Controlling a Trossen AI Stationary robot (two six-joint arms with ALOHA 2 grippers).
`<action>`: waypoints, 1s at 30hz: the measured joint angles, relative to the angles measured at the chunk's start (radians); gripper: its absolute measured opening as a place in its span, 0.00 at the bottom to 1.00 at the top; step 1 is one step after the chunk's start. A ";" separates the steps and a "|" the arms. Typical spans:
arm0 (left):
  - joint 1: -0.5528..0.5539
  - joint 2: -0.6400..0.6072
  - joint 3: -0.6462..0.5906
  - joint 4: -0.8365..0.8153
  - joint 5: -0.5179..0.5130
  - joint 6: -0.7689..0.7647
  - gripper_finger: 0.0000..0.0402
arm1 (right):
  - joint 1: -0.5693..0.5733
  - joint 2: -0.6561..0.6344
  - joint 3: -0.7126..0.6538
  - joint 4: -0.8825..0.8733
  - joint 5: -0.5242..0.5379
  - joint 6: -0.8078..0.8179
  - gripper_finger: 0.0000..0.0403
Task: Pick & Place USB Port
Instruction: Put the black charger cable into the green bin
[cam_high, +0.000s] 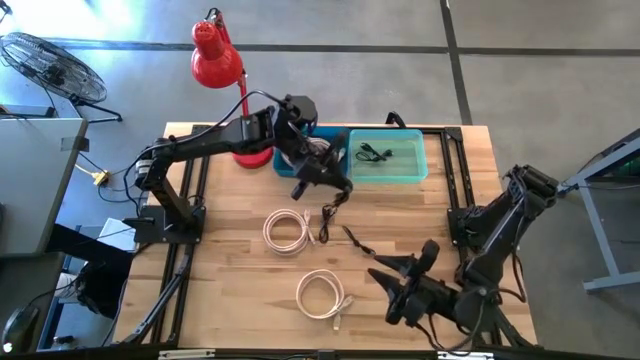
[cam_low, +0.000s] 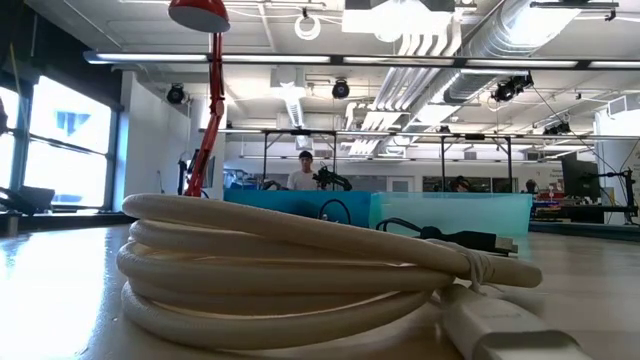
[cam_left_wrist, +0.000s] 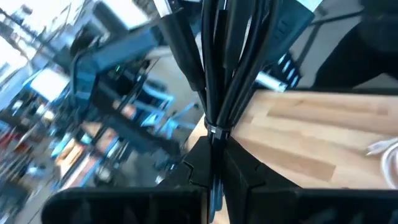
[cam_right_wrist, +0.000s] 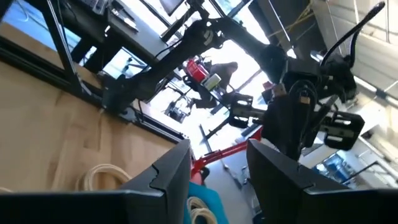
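Note:
My left gripper (cam_high: 322, 178) is raised over the table's far middle, just in front of the bins, and is shut on a bundled black USB cable (cam_high: 336, 203). In the left wrist view the bundle's strands (cam_left_wrist: 227, 68) fan out beyond a tie. My right gripper (cam_high: 402, 276) stands open near the table's front right with nothing between its fingers. It looks toward the left arm and its black bundle (cam_right_wrist: 297, 115). Two white coiled cables (cam_high: 287, 230) (cam_high: 321, 294) lie flat on the wood. Another black cord (cam_high: 358, 243) lies on the table between them and my right gripper. My left gripper pinches the black cable bundle between its two fingers (cam_left_wrist: 252, 177), at the gathered end just below the tie (cam_left_wrist: 214, 138). The strands run on beyond the fingertips. The bundle is lifted clear of the table; its loose part (cam_high: 338, 208) hangs a little below the gripper.
A teal bin (cam_high: 410, 170) holding a black cable (cam_high: 374, 154) stands at the far middle. A blue bin (cam_high: 285, 165) sits beside it on its left. A red desk lamp (cam_high: 216, 60) rises at the far left. In the low view a white coil (cam_low: 300, 270) fills the foreground.

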 joint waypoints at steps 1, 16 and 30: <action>0.000 0.000 0.000 0.000 0.016 0.002 0.02 | -0.004 0.000 0.000 0.016 -0.012 -0.031 0.37; 0.001 0.000 0.000 -0.030 0.075 0.026 0.02 | -0.069 -0.009 0.000 0.148 -0.239 -0.224 0.37; -0.002 0.000 0.000 -0.029 0.104 -0.024 0.02 | -0.202 -0.079 0.000 0.148 -0.219 -0.188 0.52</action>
